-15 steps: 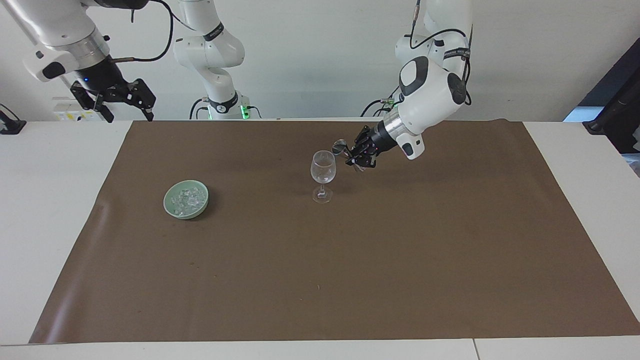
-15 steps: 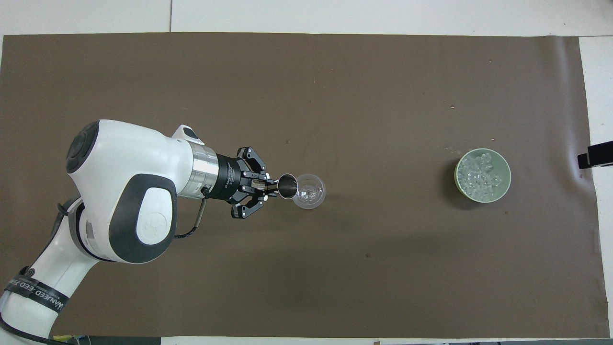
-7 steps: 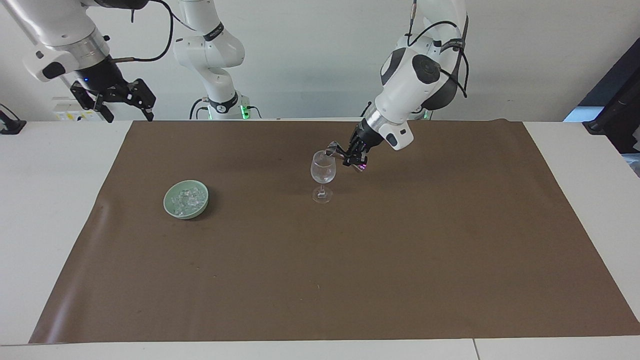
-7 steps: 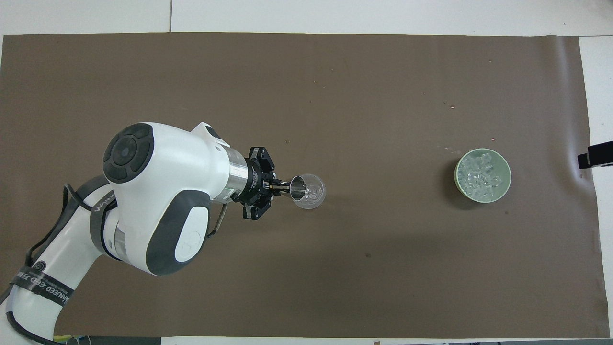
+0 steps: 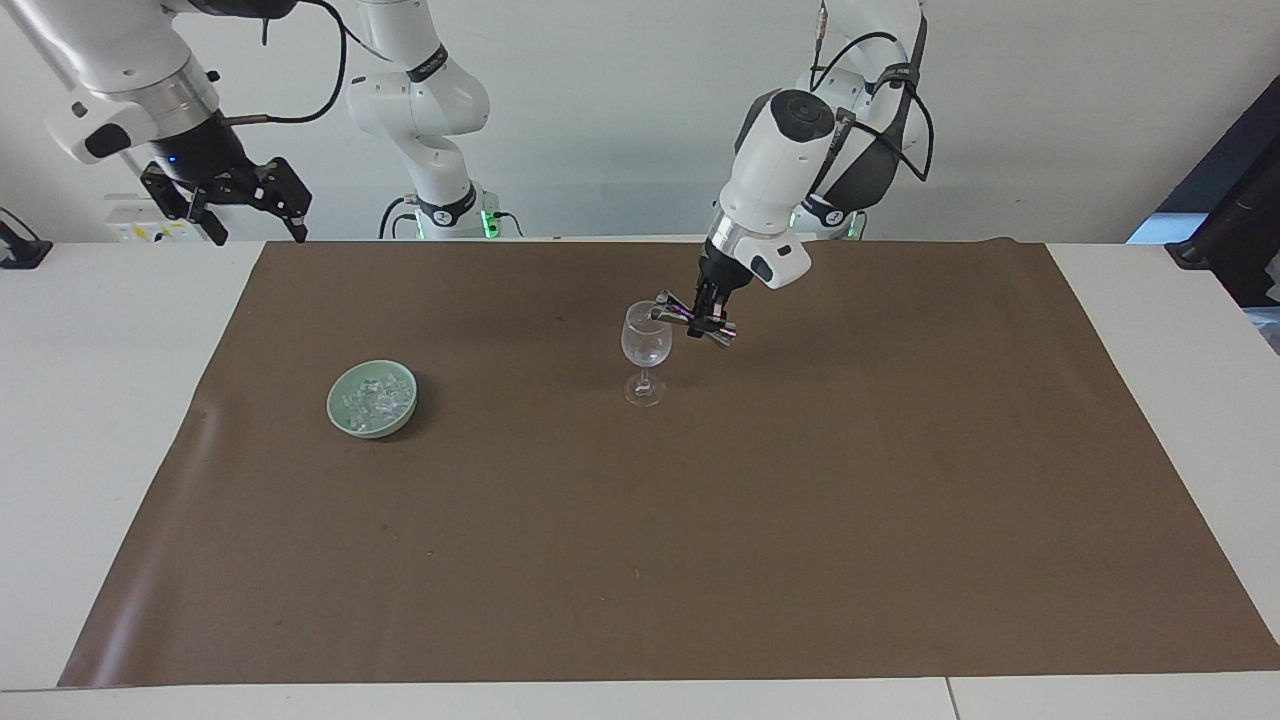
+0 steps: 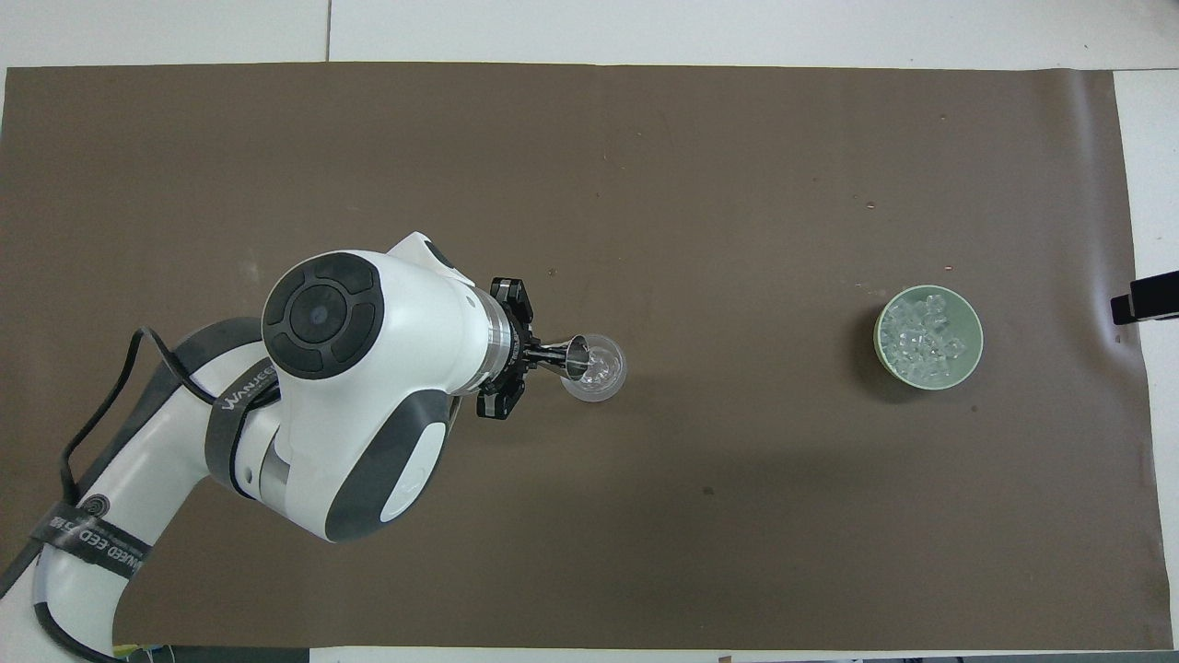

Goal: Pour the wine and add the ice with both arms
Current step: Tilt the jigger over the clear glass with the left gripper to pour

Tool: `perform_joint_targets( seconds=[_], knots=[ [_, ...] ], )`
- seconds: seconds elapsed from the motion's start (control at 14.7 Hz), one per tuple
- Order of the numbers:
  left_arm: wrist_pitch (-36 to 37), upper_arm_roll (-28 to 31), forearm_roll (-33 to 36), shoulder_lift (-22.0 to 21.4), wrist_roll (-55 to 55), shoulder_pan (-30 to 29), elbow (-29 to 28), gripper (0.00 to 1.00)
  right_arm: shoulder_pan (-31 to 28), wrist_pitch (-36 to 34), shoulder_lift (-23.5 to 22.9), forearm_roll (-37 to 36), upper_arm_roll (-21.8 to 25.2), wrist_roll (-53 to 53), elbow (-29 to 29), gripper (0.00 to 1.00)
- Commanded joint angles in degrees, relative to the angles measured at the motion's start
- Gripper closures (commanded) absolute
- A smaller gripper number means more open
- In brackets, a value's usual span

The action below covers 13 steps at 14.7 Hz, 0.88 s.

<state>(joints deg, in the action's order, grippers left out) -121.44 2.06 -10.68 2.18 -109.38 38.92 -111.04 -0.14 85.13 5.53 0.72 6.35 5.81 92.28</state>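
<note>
Stemware: one clear wine glass [image 5: 646,352], upright on the brown mat [image 5: 700,560], a little above the centre of the facing frame; in the overhead frame [image 6: 594,366] it sits just left of centre.

Measuring cup: small metal jigger [image 5: 664,309], tipped over so its mouth leans at the rim of the wine glass. Seen from overhead [image 6: 573,356], it overlaps the glass's edge on the side toward the left arm.

Left end effector [image 5: 712,322]: clenched on the jigger, hanging over the mat just beside the glass, toward the left arm's end of the desk. Its white arm [image 5: 790,170] descends from the upper middle of the facing frame; in the overhead frame the arm fills the lower left and the end effector [image 6: 523,348] points toward the glass.

Right end effector [image 5: 245,200]: released, fingers spread, holding nothing, raised in the upper left of the facing frame over the desk's edge nearest the robots. This arm waits. In the overhead frame only a dark tip shows at the right edge [image 6: 1145,298].

Bowl: pale green bowl [image 5: 338,418], centre-left in the facing frame, on the mat toward the right arm's end of the desk, well apart from the glass.

Ice: clear cubes of ice [image 5: 377,400] heaped in the bowl; overhead view [image 6: 925,337] shows them filling most of it.

Desk [image 5: 110,420]: white, visible around the mat.
</note>
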Motion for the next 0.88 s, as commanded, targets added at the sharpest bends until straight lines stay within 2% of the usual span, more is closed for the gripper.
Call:
perform_joint_targets(
  seconds=[0.0,0.2,0.61,0.82],
  knots=[
    [4.18,0.76,3.55,1.33,-2.50,1.86,3.89,1.00,-0.65,0.03,0.97,0.34,-0.37,-0.80,1.15,0.00],
    [7.00,0.76,8.46,2.04,-3.91,3.43,6.10,1.00,-0.39,0.03,0.97,0.34,-0.37,-0.80,1.15,0.00],
    [6.39,0.67,18.31,2.04,-8.21,6.16,6.19,1.00,-0.21,0.38,1.50,0.33,-0.55,0.34,2.11,0.00],
    [6.39,0.49,24.72,1.95,-10.67,7.91,6.10,1.00,-0.12,3.97,2.29,0.51,-1.16,2.80,4.83,0.00]
  ],
)
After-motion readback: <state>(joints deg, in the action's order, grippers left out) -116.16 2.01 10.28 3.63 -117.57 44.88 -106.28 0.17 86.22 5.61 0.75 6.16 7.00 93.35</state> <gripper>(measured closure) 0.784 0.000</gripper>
